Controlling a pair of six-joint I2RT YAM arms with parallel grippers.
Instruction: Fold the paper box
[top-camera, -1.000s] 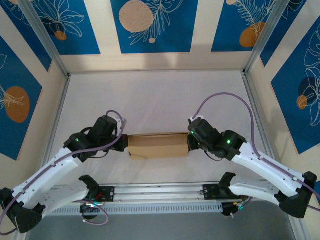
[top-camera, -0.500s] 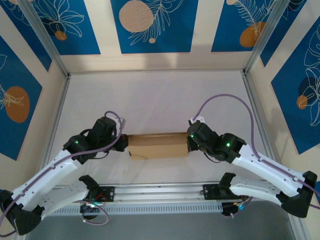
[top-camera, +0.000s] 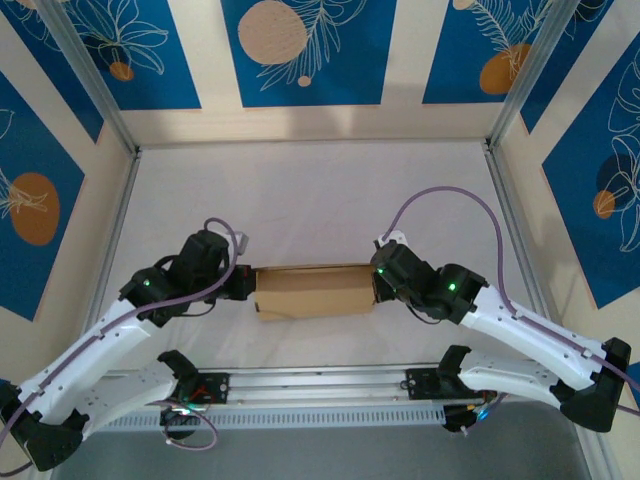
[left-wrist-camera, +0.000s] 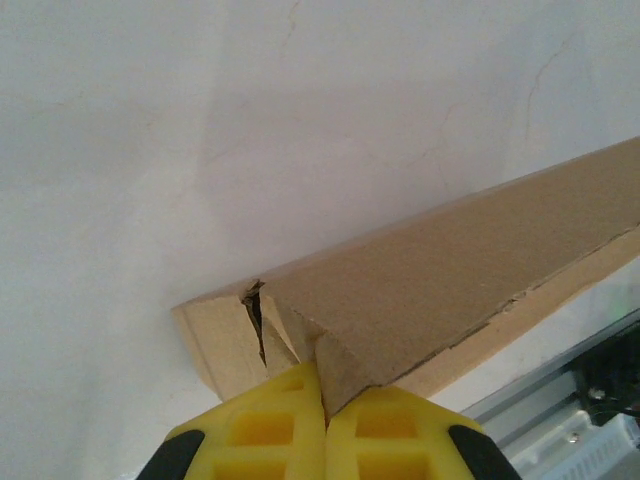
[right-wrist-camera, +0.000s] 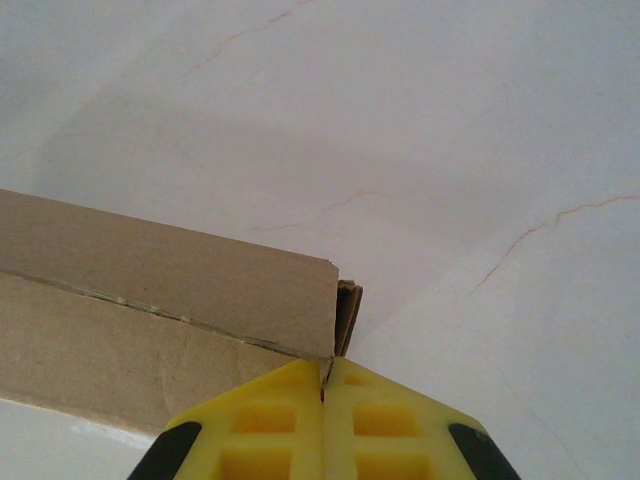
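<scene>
- The box is held up above the table between the 2 grippers, as a closed, low brown block, with its long side running from one gripper to the other.
- The left gripper has its jaws closed, the 2 yellow pads pressed together. The left end of the box is right in front of the tips, and one corner of the top panel comes down to the seam between the pads. A thin edge of cardboard is pinched there.
- Just beside this corner, a small dark gap shows where the end flap meets the top panel, so this end does not look fully seated.
- The right gripper is also closed, pad against pad. The right end of the box stands just in front of its tips and to the left of them, and the folded end layers are visible at the corner.
- My judgement of the step: the folding is nearly complete, and the 2 closed grippers pinch the cardboard at the 2 ends and hold the box up.
- The next move probably calls for an even push from both sides, aimed at the open corner in front of the left tips. Uneven force could tilt the box or crush the corner.
</scene>
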